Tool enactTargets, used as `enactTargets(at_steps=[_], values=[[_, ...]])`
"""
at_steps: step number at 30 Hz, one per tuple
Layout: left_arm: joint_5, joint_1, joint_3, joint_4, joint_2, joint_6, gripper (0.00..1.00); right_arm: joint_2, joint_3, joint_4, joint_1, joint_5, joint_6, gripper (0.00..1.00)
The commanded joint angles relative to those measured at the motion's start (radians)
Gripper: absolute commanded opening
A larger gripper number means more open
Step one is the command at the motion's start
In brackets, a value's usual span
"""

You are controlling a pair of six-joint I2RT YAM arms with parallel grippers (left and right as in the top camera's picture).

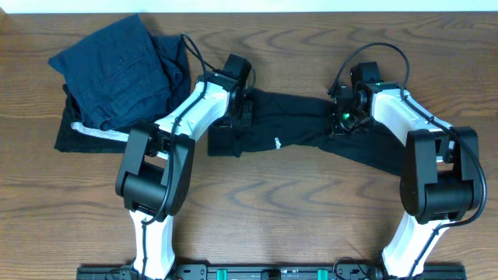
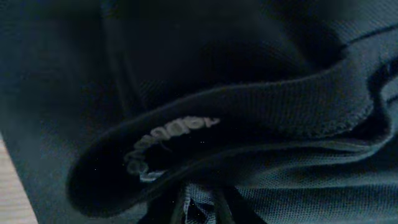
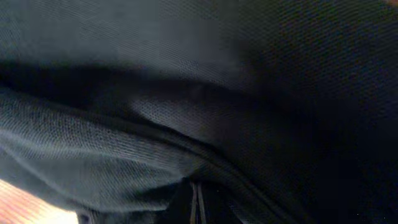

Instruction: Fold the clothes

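The clothes (image 1: 288,124), a black top with a small white logo (image 1: 276,143), lie bunched across the table's middle between my two arms. At its left end my left gripper (image 1: 243,111) is shut on the fabric. The left wrist view shows a thick rolled hem (image 2: 280,106) with white lettering (image 2: 168,140), and mesh cloth pinched at my left gripper (image 2: 200,210). On the right part of the top my right gripper (image 1: 340,118) is shut too. Its wrist view is filled by the clothes (image 3: 124,155), with folds gathered into my right gripper (image 3: 196,205).
A pile of navy blue garments (image 1: 117,70) sits at the back left, over a black piece with a white stripe (image 1: 93,134). Bare wooden table (image 1: 280,210) lies in front of the top. The black arm bases stand at the front left and front right.
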Motion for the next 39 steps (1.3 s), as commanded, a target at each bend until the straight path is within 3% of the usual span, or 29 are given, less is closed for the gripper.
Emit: enactTargets(at_steps=[1,7,16,22,31,39], values=[[-0.097,0.045,-0.006,0.032,0.026,0.008,0.17,0.046,-0.028,0.035,-0.014,0.178,0.003,0.03],[-0.097,0.054,-0.005,0.11,0.026,0.01,0.17,0.045,-0.019,0.048,-0.02,0.1,-0.047,0.17],[-0.097,0.054,-0.002,0.1,-0.021,0.055,0.17,-0.006,0.206,-0.227,-0.023,-0.164,-0.229,0.32],[-0.097,0.054,-0.002,0.1,-0.118,0.054,0.17,-0.011,0.256,-0.158,-0.018,-0.167,-0.233,0.43],[-0.097,0.061,-0.002,0.034,-0.141,0.031,0.17,0.035,0.213,0.014,0.03,-0.196,-0.244,0.43],[-0.097,0.098,-0.003,-0.035,-0.141,0.031,0.17,0.118,0.213,0.053,0.071,-0.266,-0.244,0.43]])
